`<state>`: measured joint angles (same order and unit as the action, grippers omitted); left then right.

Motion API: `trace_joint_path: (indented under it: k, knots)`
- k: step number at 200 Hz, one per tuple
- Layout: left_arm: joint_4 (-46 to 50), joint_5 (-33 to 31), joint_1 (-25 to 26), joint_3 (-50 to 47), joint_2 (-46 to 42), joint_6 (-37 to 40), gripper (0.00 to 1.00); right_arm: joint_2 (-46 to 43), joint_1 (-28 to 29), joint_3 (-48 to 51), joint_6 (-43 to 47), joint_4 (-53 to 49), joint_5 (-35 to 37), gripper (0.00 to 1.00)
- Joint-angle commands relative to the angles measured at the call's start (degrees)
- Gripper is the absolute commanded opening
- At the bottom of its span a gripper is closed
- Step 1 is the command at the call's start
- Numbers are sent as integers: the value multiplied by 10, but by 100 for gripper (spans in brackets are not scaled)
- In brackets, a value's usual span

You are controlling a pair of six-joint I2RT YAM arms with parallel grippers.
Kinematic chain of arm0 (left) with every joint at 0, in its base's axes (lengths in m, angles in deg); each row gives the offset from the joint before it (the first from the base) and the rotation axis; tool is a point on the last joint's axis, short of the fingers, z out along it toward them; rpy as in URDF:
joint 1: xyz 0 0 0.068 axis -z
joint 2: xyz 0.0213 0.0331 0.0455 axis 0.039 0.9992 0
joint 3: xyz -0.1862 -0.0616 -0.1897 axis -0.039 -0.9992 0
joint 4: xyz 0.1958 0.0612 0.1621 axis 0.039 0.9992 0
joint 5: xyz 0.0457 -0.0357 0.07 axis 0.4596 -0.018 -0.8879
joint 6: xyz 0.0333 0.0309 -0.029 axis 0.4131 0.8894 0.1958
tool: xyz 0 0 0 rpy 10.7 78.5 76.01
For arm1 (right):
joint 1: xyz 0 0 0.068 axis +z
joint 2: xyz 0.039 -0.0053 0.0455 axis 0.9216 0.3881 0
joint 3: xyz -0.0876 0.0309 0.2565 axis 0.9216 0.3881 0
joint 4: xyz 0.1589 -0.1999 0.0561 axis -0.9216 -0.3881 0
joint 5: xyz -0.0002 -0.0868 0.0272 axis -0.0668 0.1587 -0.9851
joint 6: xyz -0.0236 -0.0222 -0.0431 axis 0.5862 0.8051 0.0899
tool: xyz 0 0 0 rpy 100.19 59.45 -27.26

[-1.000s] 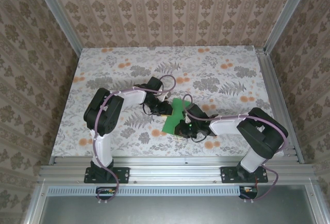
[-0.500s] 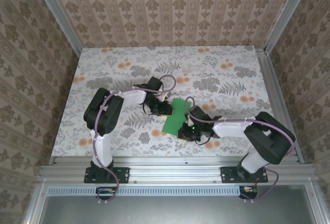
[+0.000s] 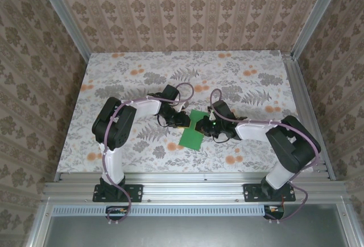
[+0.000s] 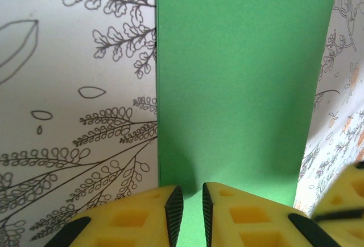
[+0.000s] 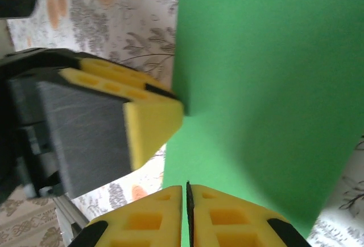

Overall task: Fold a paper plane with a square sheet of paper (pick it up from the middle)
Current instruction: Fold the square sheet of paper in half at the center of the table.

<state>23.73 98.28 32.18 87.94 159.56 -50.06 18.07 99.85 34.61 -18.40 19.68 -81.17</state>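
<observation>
The square sheet of paper lies on the table as a narrow bright-green folded strip between the two arms. My left gripper is at the strip's far-left edge. In the left wrist view its jaws stand a narrow gap apart, tips down over the flat paper. My right gripper is at the strip's right side. In the right wrist view its pads are pressed together, tips a little above the paper, and I cannot tell whether paper is pinched. The left gripper's yellow finger sits close by.
The floral tabletop spreads open behind and to both sides of the paper. Aluminium rails border the near edge, and patterned walls enclose the other sides. The two grippers are almost touching over the strip.
My right gripper has moved from the strip's near end up along its right side to the far half. The right arm swung with it. The left gripper has held still.
</observation>
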Motion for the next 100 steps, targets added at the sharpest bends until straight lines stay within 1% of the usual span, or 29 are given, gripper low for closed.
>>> trace_joint_path:
  k: [1,24,62,100]
  knots:
    - [41,-106,-1,-42,60,20,24,27,-6,-12,16,4,13,14]
    - [43,-108,-2,-42,59,22,24,43,-15,-6,30,-2,20,14]
    - [45,-111,-6,-47,58,24,24,44,-36,11,64,-39,40,14]
    - [47,-110,-11,-47,59,25,24,14,-66,30,83,-61,47,14]
